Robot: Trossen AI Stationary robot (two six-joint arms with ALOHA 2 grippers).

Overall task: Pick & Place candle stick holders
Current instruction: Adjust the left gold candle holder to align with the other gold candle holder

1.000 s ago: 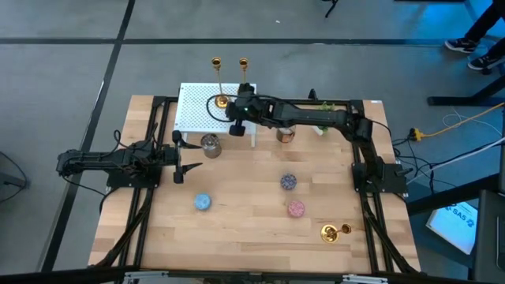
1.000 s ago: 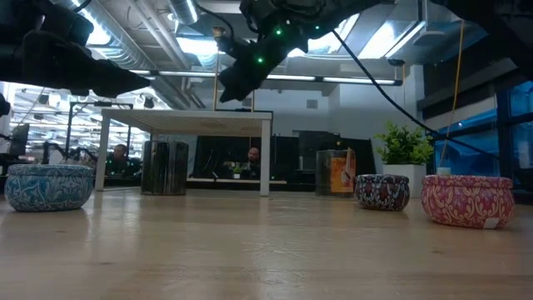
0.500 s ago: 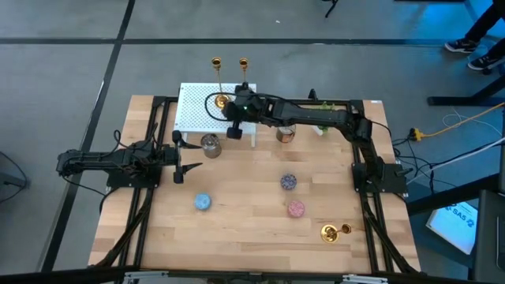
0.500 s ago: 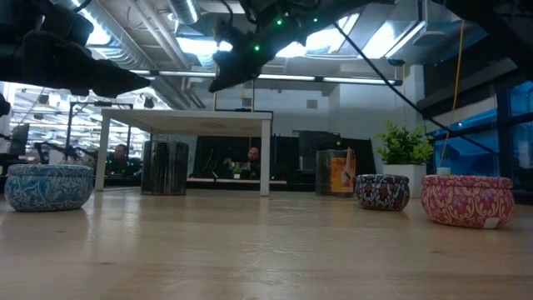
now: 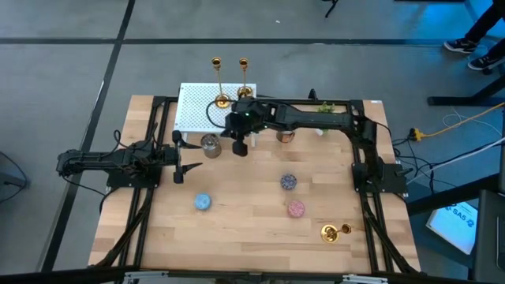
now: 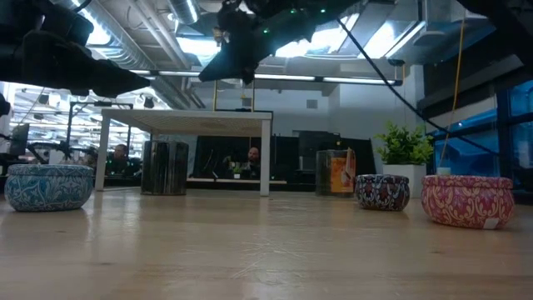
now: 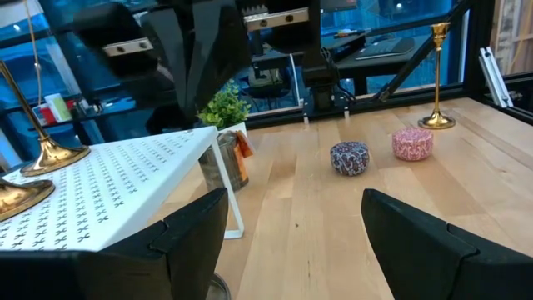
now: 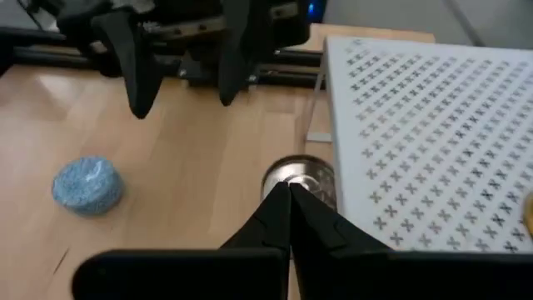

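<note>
No legible writing or brand on anything on the table; the orange label on the jar [image 7: 238, 163] beside the shelf is too blurred to read.

Near edge of table [image 5: 237, 237], right corner: one gold candle stick holder [image 5: 334, 232] standing upright, long axis vertical, cup up, as the left wrist view shows it [image 7: 437, 77]. Just beyond it a pink disc [image 5: 296, 208], then a dark speckled disc [image 5: 289, 182]; a blue disc [image 5: 203, 202] sits well apart to the left.

Left gripper [image 5: 178, 159] waits above the table's left side, fingers spread apart, nothing between them.

Mid-table: right gripper [image 5: 240, 147] hangs above the wood just in front of the white perforated shelf [image 5: 197, 110], fingers [image 8: 287, 218] pressed together, empty. A silver tin [image 5: 210, 145] stands just beside it, partly under the shelf edge. A copper tin [image 5: 286, 135] sits under the right arm.

Far: two more gold candle stick holders [image 5: 223, 101] on the shelf, both upright, stems vertical. In the high view their tops lean toward the far edge. Their round bases rest on the shelf's far-right part, near each other.
</note>
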